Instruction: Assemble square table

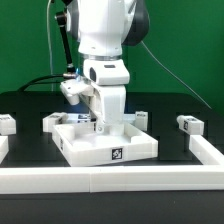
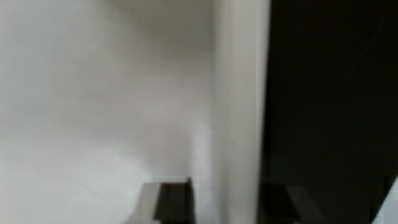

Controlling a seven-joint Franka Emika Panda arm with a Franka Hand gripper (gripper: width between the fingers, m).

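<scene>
The white square table top [image 1: 110, 143] lies on the black table near the front rail, with a tag on its front wall. My gripper [image 1: 97, 122] reaches straight down at the top's back part. In the wrist view the two dark fingertips [image 2: 173, 203] stand on either side of the top's raised white rim [image 2: 237, 120], close against it; the picture is blurred. Four small white legs lie around the top: one at the exterior view's far left [image 1: 8, 123], one by the back left corner [image 1: 52, 121], one by the back right corner [image 1: 141, 118], one at the right [image 1: 188, 124].
A long white rail [image 1: 110, 181] runs along the front and turns back at the exterior view's right [image 1: 208, 150]. The arm's body stands over the back of the table top and hides what is behind it.
</scene>
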